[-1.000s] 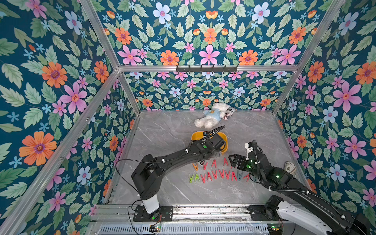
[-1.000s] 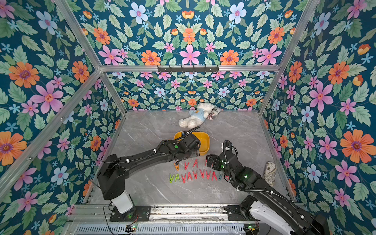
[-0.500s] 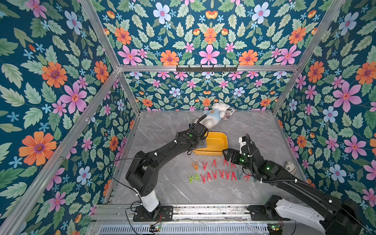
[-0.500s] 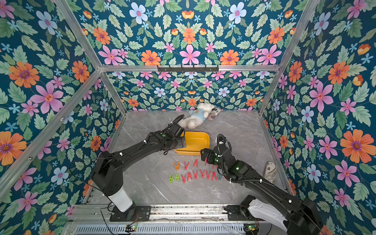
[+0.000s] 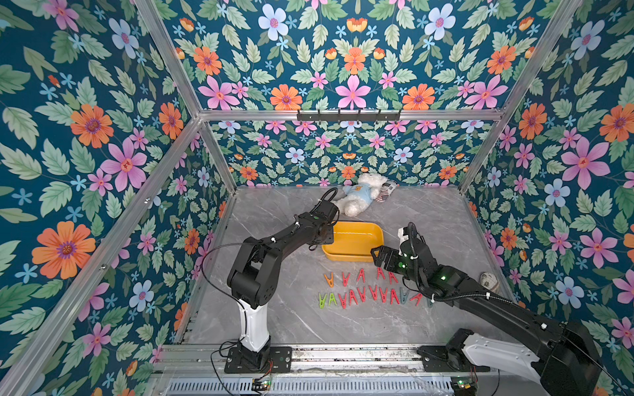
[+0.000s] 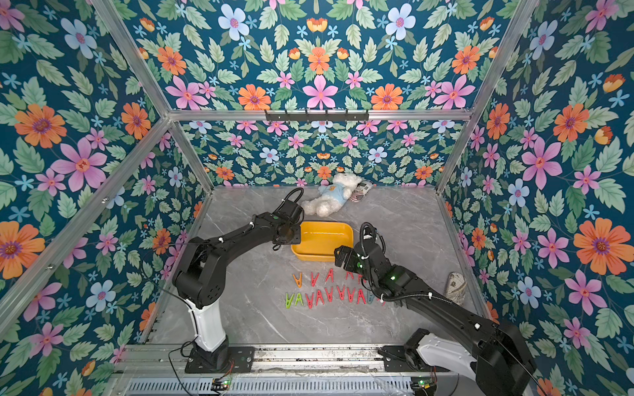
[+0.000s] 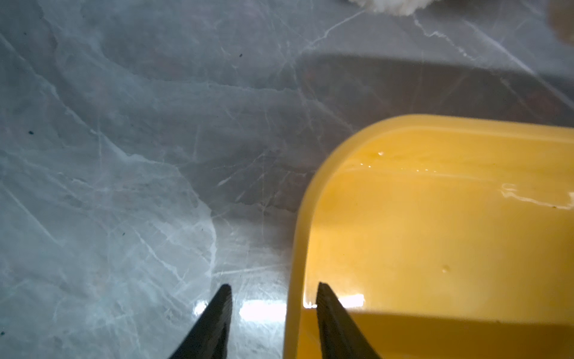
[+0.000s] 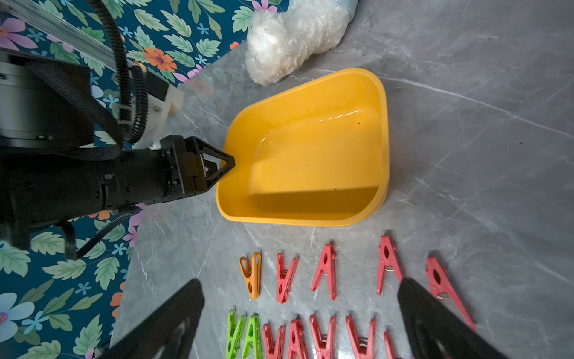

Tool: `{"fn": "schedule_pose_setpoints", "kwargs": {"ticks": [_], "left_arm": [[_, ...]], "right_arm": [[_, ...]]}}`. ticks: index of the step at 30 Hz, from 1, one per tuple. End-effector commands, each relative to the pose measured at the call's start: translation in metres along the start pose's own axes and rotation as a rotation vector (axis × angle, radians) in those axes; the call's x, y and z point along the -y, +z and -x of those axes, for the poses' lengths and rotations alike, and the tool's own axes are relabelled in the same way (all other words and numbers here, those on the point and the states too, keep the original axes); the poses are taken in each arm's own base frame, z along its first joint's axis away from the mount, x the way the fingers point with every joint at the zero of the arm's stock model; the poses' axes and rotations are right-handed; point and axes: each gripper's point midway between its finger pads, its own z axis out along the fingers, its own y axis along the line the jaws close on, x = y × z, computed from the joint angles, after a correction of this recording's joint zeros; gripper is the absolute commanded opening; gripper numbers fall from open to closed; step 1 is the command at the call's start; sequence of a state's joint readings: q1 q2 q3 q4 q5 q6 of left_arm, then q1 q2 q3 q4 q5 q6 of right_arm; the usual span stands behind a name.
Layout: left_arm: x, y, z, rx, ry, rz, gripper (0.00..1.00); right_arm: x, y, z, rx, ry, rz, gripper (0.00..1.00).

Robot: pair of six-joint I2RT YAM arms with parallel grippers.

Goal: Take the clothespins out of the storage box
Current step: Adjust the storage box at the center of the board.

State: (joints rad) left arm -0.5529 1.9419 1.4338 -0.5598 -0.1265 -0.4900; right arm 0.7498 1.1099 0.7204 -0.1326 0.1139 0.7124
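Note:
The yellow storage box (image 5: 353,240) (image 6: 322,240) sits mid-table and its inside (image 8: 310,155) shows no pegs. My left gripper (image 5: 327,234) (image 7: 274,285) is at the box's left end, still open: one finger is inside the wall (image 7: 298,248), the other outside with bare table between it and the rim. The clothespins (image 5: 370,295) (image 6: 338,295) lie in two rows in front of the box, mostly red, with an orange one (image 8: 251,275) and green ones (image 8: 243,332). My right gripper (image 5: 379,254) (image 8: 301,281) hovers wide open over the rows, holding nothing.
A white plush bear (image 5: 360,197) lies behind the box at the back wall, with a small striped thing (image 5: 386,192) beside it. A patterned object (image 5: 489,281) lies by the right wall. Floral walls close in three sides.
My left gripper moved from over the box to its left end and its jaws narrowed around the wall. My right gripper shifted a little left and back, toward the box's front corner.

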Motion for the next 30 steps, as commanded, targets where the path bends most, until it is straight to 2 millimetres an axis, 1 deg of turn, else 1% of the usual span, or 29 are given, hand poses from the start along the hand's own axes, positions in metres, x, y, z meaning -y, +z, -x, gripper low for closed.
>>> {"fn": "schedule_pose_setpoints", "kwargs": {"ticks": [1, 2, 3, 7, 9, 11, 13, 17, 20, 25, 30], "left_arm": [[0.003, 0.007, 0.003, -0.011, 0.038, -0.02, 0.42], [0.004, 0.01, 0.003, -0.017, 0.039, -0.025, 0.41], [0.004, 0.014, 0.002, -0.023, 0.041, -0.026, 0.38], [0.006, 0.02, -0.001, -0.046, 0.043, -0.032, 0.19], [0.007, 0.019, -0.001, -0.054, 0.035, -0.041, 0.1], [0.009, 0.016, -0.003, -0.067, 0.022, -0.048, 0.07], [0.01, 0.012, -0.004, -0.081, 0.001, -0.058, 0.01], [0.017, -0.001, -0.006, -0.125, -0.06, -0.107, 0.0], [0.021, -0.012, -0.01, -0.183, -0.142, -0.16, 0.0], [0.032, -0.019, -0.029, -0.338, -0.292, -0.322, 0.0], [0.041, -0.028, -0.036, -0.411, -0.408, -0.441, 0.0]], "right_arm": [[-0.004, 0.002, 0.008, 0.033, 0.02, 0.005, 0.99], [-0.005, 0.003, 0.008, 0.031, 0.018, 0.005, 0.99], [-0.005, 0.004, 0.008, 0.029, 0.017, 0.005, 0.99], [-0.005, 0.006, 0.008, 0.028, 0.019, 0.007, 0.99], [-0.005, 0.006, 0.008, 0.031, 0.02, 0.007, 0.99], [-0.004, 0.006, 0.008, 0.035, 0.024, 0.006, 0.99], [-0.003, 0.006, 0.007, 0.036, 0.027, 0.005, 0.99], [-0.005, 0.005, 0.009, 0.044, 0.028, 0.011, 0.99], [-0.006, 0.004, 0.012, 0.052, 0.029, 0.015, 0.99], [-0.008, 0.0, 0.016, 0.071, 0.032, 0.029, 0.99], [-0.008, -0.004, 0.016, 0.087, 0.036, 0.041, 0.99]]}}
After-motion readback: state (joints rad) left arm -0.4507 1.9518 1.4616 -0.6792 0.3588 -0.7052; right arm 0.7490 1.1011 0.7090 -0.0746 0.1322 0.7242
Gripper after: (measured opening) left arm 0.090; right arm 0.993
